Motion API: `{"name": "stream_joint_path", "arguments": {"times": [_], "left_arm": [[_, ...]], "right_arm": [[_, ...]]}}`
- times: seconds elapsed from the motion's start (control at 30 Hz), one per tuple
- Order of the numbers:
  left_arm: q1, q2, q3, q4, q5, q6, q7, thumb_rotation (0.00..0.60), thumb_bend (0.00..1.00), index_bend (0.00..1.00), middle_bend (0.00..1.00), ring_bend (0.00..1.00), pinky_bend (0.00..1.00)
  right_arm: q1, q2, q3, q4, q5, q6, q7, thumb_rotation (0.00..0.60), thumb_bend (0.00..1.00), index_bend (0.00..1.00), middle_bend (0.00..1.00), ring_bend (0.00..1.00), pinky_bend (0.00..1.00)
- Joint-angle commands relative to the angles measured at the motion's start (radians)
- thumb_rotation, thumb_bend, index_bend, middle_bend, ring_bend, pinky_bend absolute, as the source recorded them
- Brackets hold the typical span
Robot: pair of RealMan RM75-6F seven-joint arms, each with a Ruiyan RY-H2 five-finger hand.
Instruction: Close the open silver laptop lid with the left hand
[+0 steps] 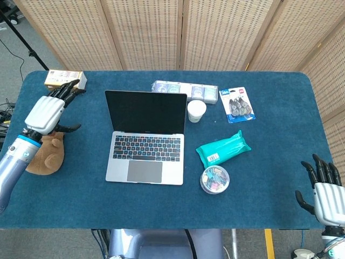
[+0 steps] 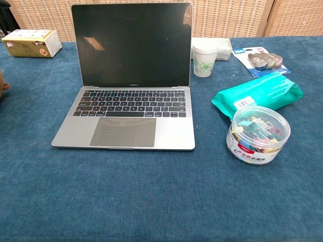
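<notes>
The silver laptop stands open in the middle of the blue table, its dark screen upright and facing me. My left hand hovers left of the lid, fingers spread and pointing towards the far edge, holding nothing and not touching the laptop. My right hand stays low at the near right corner, fingers apart and empty. Only a fingertip of my left hand shows in the chest view.
A brown plush toy lies under my left forearm. A yellow box sits far left. Right of the laptop are a paper cup, a teal wipes pack, a tub of clips and a blister pack.
</notes>
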Motion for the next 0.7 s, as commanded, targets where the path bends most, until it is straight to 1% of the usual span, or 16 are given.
{"name": "stream_joint_path", "arguments": {"times": [0.03,0.2,0.4,0.7], "left_arm": [[-0.022,-0.006,-0.003,0.003,-0.001,-0.018,0.006,0.600,0.19,0.16,0.01,0.05,0.14],[-0.074,-0.035,-0.009,0.027,-0.008,-0.067,0.004,0.600,0.19,0.16,0.01,0.05,0.14],[-0.171,-0.135,-0.018,0.088,-0.037,-0.129,0.038,0.600,0.19,0.16,0.01,0.05,0.14],[-0.241,-0.202,-0.025,0.116,-0.053,-0.140,0.063,0.600,0.19,0.16,0.01,0.05,0.14]], "right_arm": [[0.001,0.001,0.001,0.000,0.000,-0.002,0.002,0.600,0.38,0.14,0.00,0.00,0.00],[0.001,0.005,-0.002,-0.001,0.001,-0.006,0.005,0.600,0.37,0.14,0.00,0.00,0.00],[0.000,0.019,-0.003,-0.006,0.005,-0.012,0.023,0.600,0.38,0.14,0.00,0.00,0.00],[-0.001,0.034,-0.004,-0.003,0.021,-0.025,0.047,0.600,0.37,0.14,0.00,0.00,0.00]]}}
